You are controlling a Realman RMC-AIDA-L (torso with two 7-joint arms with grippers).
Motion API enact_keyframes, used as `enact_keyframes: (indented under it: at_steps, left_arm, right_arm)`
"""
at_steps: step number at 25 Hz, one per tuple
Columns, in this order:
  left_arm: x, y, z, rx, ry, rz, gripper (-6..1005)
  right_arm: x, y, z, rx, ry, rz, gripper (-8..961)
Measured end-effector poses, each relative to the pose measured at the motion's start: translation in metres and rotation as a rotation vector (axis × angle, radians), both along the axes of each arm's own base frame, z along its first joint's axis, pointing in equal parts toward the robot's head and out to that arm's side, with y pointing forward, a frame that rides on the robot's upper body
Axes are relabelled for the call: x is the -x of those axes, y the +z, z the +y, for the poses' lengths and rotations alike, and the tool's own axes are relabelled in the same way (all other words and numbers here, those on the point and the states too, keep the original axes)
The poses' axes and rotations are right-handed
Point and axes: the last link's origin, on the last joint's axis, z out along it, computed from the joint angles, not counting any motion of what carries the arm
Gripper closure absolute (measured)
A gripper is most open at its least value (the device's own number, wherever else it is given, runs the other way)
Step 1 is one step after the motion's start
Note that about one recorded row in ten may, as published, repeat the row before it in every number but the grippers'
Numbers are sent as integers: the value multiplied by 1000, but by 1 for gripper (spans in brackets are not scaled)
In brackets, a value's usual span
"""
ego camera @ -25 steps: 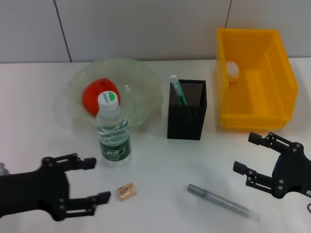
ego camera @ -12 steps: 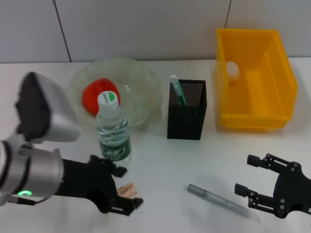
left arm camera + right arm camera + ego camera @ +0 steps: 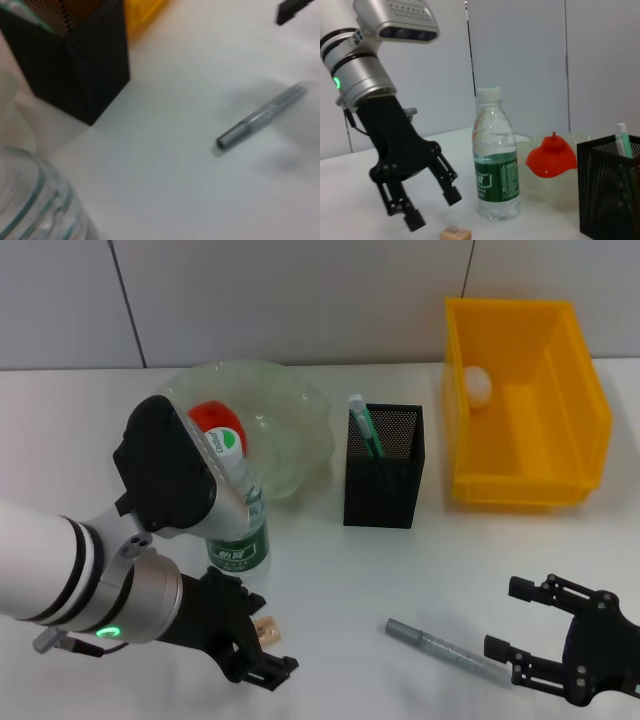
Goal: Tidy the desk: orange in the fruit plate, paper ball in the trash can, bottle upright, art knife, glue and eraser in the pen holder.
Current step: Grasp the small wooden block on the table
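My left gripper (image 3: pixel 260 638) is open and hovers low over the tan eraser (image 3: pixel 266 628), a finger on either side. In the right wrist view the left gripper (image 3: pixel 434 209) hangs just above the eraser (image 3: pixel 455 233) without touching it. The bottle (image 3: pixel 238 525) stands upright behind it, partly hidden by my left wrist. The orange (image 3: pixel 212 416) lies in the fruit plate (image 3: pixel 290 410). The paper ball (image 3: pixel 479 384) is inside the trash can (image 3: pixel 560 420). A green-white glue stick (image 3: pixel 364 426) stands in the pen holder (image 3: pixel 385 485). The silver art knife (image 3: pixel 446 651) lies on the table. My right gripper (image 3: pixel 530 625) is open near the front right.
The left wrist view shows the pen holder (image 3: pixel 75 65), the art knife (image 3: pixel 262 117) and the bottle's upper part close by. White table surface lies between the pen holder and the art knife.
My left arm has swung in over the table, carrying its open gripper to the right over the eraser. The right gripper has drawn back toward the front edge.
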Motion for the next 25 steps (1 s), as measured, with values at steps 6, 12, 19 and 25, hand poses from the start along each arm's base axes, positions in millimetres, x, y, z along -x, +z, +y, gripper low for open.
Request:
enact_keyframes:
  at_steps: [6,12,19,25]
  left_arm:
    - [3,-1,7,-27,29,26,212]
    - [5,-6,11,-27,20,36,214]
    - [5,-9,13,-53,-4,25,332]
    - [5,-12,13,-46,-15,32,340]
  right_arm:
    - [-2,-1,0,1,-5,-14,196]
    - [-2,-3,1,1,-6,-15,197]
    - [-3,-3,3,2,-10,-20,197]
    - [-2,-3,3,2,-5,-22,197]
